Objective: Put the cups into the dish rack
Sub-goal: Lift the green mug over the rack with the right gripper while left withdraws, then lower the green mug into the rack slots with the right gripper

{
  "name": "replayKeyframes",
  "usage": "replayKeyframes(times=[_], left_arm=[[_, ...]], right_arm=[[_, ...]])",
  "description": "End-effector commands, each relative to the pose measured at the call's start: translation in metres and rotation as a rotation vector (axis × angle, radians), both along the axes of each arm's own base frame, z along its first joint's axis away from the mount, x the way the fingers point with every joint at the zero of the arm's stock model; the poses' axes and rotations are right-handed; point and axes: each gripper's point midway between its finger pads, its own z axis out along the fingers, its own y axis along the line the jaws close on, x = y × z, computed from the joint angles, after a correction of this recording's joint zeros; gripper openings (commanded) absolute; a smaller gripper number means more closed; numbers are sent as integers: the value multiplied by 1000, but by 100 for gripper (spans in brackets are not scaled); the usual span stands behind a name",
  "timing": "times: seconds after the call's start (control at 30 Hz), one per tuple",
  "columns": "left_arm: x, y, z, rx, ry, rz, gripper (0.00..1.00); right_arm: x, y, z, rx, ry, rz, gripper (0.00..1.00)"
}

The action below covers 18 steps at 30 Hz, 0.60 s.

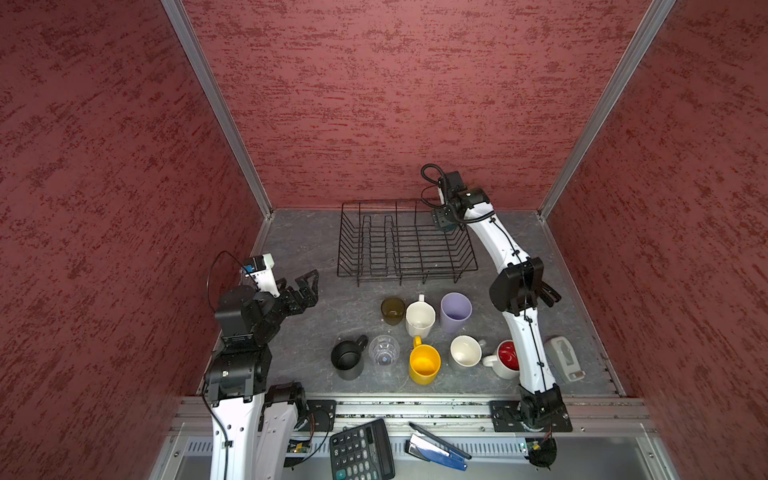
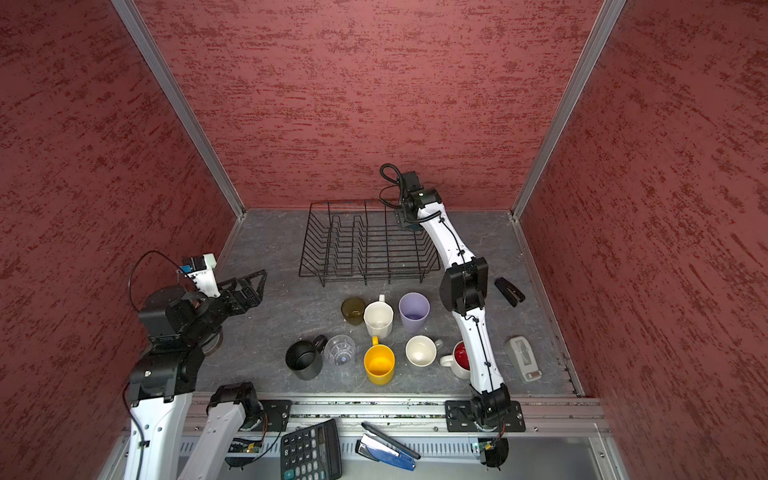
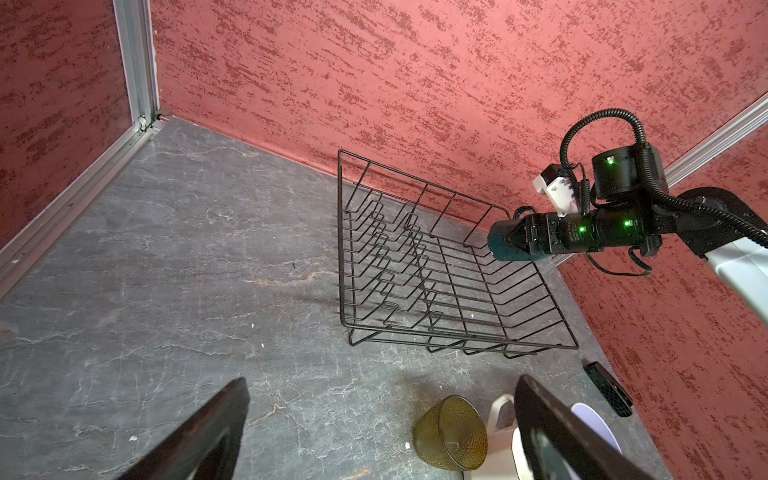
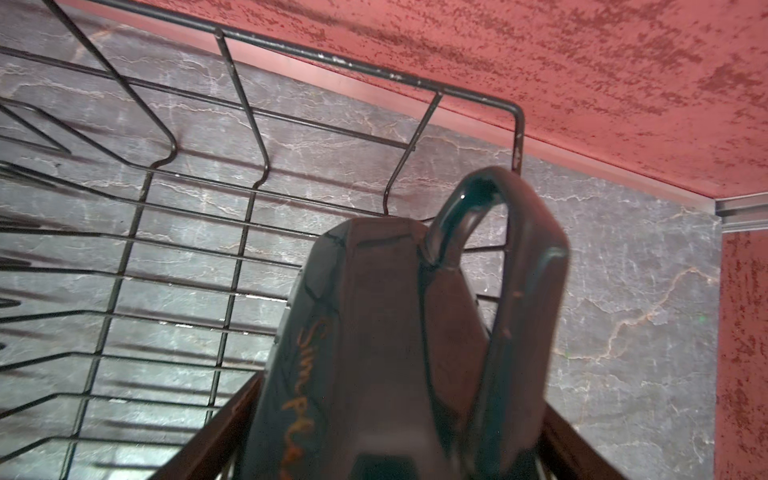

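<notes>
My right gripper (image 1: pixel 444 219) is shut on a teal mug (image 4: pixel 374 332), held over the back right corner of the black wire dish rack (image 1: pixel 409 272), handle pointing away from the wrist. The rack holds nothing else. In front of it stand an olive glass (image 1: pixel 392 309), a white mug (image 1: pixel 419 318) and a lavender tumbler (image 1: pixel 456 311). Nearer the front edge are a black mug (image 1: pixel 348 357), a clear glass (image 1: pixel 383 350), a yellow mug (image 1: pixel 424 365), a pale mug (image 1: pixel 466 351) and a red-lined mug (image 1: pixel 505 359). My left gripper (image 1: pixel 309 284) hangs open and empty, left of the rack.
A grey tape dispenser (image 1: pixel 565 357) and a small black object (image 1: pixel 548 293) lie by the right wall. A calculator (image 1: pixel 361 451) and a blue stapler (image 1: pixel 440 449) sit below the front rail. Red walls close in on three sides.
</notes>
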Motion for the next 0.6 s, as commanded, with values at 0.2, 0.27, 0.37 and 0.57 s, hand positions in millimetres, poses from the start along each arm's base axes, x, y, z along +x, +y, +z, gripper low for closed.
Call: replayKeyframes(times=[0.2, 0.27, 0.37, 0.57], left_arm=[[-5, 1, -11, 3, 30, 3, 100], [-6, 1, -12, -6, 33, 6, 100], [-8, 0, -14, -17, 35, 6, 100], [-10, -2, -18, -37, 47, 3, 100]], right_arm=[[28, -6, -3, -48, -93, -15, 0], [31, -7, -8, -59, -95, -18, 0], [37, -6, -12, -58, -108, -20, 0], [41, -8, -27, -70, -94, -11, 0]])
